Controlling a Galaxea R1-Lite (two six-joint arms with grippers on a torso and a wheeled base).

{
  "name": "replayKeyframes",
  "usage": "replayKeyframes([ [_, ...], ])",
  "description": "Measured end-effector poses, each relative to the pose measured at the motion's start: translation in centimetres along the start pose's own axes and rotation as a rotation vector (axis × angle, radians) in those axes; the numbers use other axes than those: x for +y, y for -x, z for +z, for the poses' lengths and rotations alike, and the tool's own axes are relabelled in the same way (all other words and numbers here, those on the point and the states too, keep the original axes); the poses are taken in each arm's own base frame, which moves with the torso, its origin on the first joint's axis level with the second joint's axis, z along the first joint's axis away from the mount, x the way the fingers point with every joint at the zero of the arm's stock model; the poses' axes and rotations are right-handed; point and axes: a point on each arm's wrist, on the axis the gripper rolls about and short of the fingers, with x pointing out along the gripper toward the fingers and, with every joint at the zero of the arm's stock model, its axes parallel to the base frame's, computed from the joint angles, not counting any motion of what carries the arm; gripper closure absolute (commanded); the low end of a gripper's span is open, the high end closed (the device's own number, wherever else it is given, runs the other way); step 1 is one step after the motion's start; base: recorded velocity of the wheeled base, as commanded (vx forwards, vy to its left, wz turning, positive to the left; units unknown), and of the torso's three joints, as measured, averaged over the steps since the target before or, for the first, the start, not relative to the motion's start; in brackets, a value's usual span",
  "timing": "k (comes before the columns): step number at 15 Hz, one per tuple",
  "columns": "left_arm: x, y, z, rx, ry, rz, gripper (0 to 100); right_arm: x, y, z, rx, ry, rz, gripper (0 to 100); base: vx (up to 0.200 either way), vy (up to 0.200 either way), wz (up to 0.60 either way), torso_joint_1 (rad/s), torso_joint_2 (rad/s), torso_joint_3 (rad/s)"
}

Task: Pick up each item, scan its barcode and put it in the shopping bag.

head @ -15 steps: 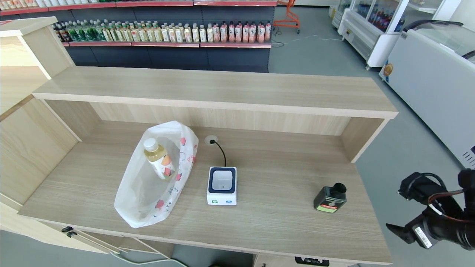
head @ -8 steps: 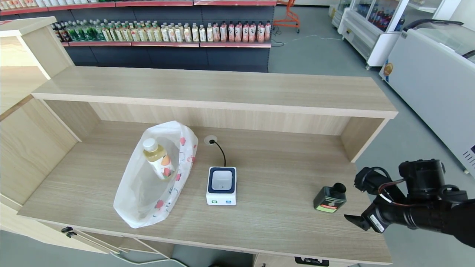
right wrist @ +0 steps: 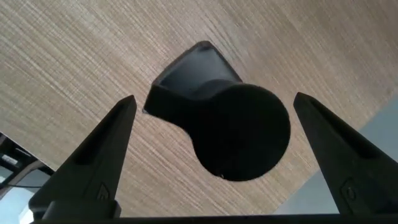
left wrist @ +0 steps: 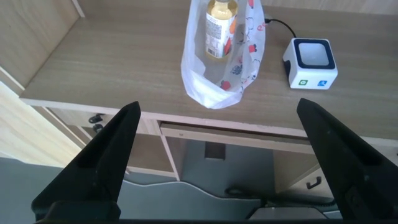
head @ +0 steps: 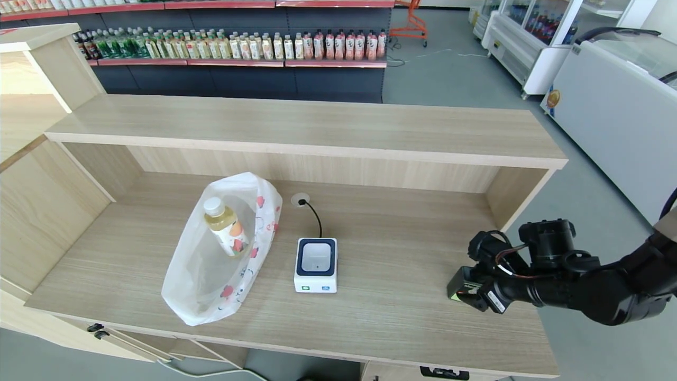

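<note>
**A:** Left side?
**B:** Left gripper (left wrist: 219, 109) hung off the counter's front, fingers spread, empty. White red-printed plastic shopping bag (head: 209, 288) held one yellow-juice bottle (head: 225, 226), base hard to make out.
**A:** Right?
**B:** Dark black-capped bottle (head: 458, 286) stood on the light wooden counter (head: 402, 248), half hidden by right gripper (right wrist: 214, 102), fingers spread either side.

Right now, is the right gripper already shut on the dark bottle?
No, the right gripper is open, its fingers standing apart on both sides of the dark bottle, which stands on the counter.
</note>
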Motion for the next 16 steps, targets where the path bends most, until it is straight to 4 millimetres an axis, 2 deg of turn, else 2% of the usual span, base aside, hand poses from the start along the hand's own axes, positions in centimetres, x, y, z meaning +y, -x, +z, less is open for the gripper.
replayKeyframes([
  [2, 0.0, 0.0, 0.0, 0.000, 0.000, 0.000, 0, 0.0, -1.0, 0.4, -0.007, 0.007, 0.007, 0, 0.000, 0.000, 0.00, 0.000, 0.00, 0.000],
  [3, 0.0, 0.0, 0.0, 0.000, 0.000, 0.000, 0, 0.0, -1.3, 0.4, -0.007, 0.008, 0.011, 100, 0.000, 0.000, 0.00, 0.000, 0.00, 0.000],
  [8, 0.0, 0.0, 0.0, 0.000, 0.000, 0.000, 0, 0.4, -2.0, 0.4, -0.007, 0.016, 0.033, 100, 0.000, 0.000, 0.00, 0.000, 0.00, 0.000],
  [11, 0.0, 0.0, 0.0, 0.000, 0.000, 0.000, 0, 0.3, -1.3, 0.6, -0.014, 0.019, 0.026, 100, 0.000, 0.000, 0.00, 0.000, 0.00, 0.000],
  [14, 0.0, 0.0, 0.0, 0.000, 0.000, 0.000, 0, -0.1, 1.2, 1.2, -0.093, 0.027, -0.040, 100, 0.000, 0.000, 0.00, 0.000, 0.00, 0.000],
  [16, 0.0, 0.0, 0.0, 0.000, 0.000, 0.000, 0, -0.1, 4.4, 0.7, -0.161, 0.051, -0.121, 100, 0.000, 0.000, 0.00, 0.000, 0.00, 0.000],
])
